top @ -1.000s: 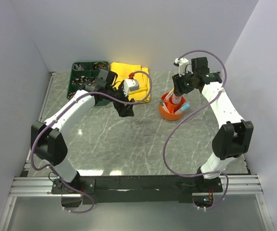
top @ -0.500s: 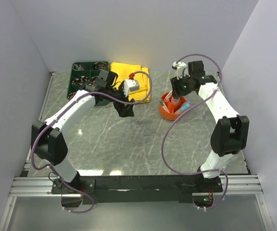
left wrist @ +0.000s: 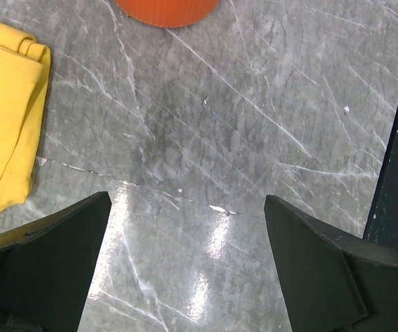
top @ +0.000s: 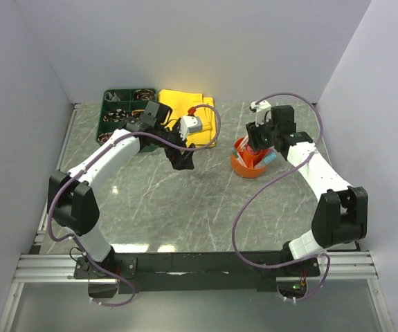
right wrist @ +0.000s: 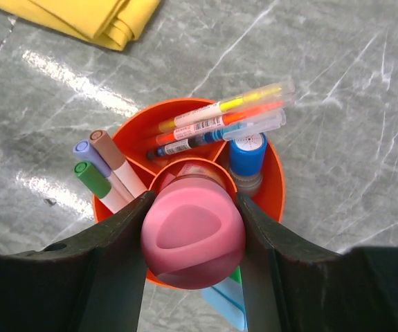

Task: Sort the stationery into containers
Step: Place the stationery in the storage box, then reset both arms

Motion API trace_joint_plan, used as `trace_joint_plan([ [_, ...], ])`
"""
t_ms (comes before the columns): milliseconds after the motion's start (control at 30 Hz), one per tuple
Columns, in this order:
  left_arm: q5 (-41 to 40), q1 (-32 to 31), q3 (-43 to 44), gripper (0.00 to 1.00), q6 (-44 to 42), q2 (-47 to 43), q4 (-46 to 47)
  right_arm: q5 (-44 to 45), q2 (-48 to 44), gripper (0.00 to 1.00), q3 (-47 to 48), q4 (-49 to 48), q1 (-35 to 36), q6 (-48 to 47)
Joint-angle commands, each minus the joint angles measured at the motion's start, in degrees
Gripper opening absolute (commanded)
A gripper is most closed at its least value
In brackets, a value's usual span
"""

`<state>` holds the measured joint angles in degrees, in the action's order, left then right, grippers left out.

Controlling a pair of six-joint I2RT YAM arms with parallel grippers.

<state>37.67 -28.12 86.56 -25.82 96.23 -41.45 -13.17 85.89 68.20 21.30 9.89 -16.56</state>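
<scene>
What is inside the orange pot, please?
The orange pot holds three capped markers, three slim pens leaning out and a blue-capped item. The right gripper holds a pink item over the centre, hiding what lies beneath.

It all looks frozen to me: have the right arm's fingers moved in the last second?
Yes. The right fingers shifted away from the back wall, lower over the orange pot.

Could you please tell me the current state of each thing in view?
Left hand: open, empty.
Right hand: shut on the pink marker.
Pink marker: upright, gripped over the pot's middle section.
Orange pot: upright, pens in its outer sections.
Yellow cloth: folded, lying flat.
Green tray: lying flat, some compartments filled.
</scene>
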Motion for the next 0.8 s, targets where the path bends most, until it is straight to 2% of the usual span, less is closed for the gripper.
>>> trace_joint_plan([
  [0, 1.1, -0.6, 0.8, 0.99, -0.3, -0.3, 0.8, 1.8, -3.7, 0.52, 0.4, -5.6, 1.2, 0.0],
  [200, 1.2, -1.1, 2.1, 1.00, -0.2, 0.4, 1.1, 2.9, -6.4, 0.71, -0.7, -4.3, 1.4, 0.4],
  [233, 1.2, -1.2, 2.2, 0.99, -0.3, 0.4, 1.1, 3.1, -7.2, 0.82, -1.2, -4.3, 1.4, 0.2],
  [467, 0.4, -1.9, 1.9, 0.99, -0.5, -0.5, 0.8, 3.3, -11.9, 0.84, -1.1, -2.8, 1.4, 1.0],
  [500, 0.0, -1.9, 1.8, 1.00, -0.7, -1.0, 0.8, 2.9, -12.8, 0.86, -0.4, -2.5, 1.3, 0.8],
  [533, -0.4, -1.9, 1.7, 0.99, -0.7, -1.1, 1.3, 3.4, -14.6, 0.93, -0.1, -2.3, 1.2, 1.0],
  [600, -2.8, -2.0, 1.2, 0.99, -0.3, -1.5, 1.6, 2.8, -16.1, 1.00, 0.6, -1.4, 0.2, 2.6],
  [667, -5.1, -2.0, 0.5, 0.99, -0.2, -1.7, 2.6, 1.6, -16.1, 1.00, 1.5, 3.0, -0.6, 4.5],
  [767, -12.1, -2.0, -0.4, 1.00, 2.1, -2.3, 5.0, 8.0, -16.3, 1.00, -0.1, 5.2, -0.7, 13.4],
])
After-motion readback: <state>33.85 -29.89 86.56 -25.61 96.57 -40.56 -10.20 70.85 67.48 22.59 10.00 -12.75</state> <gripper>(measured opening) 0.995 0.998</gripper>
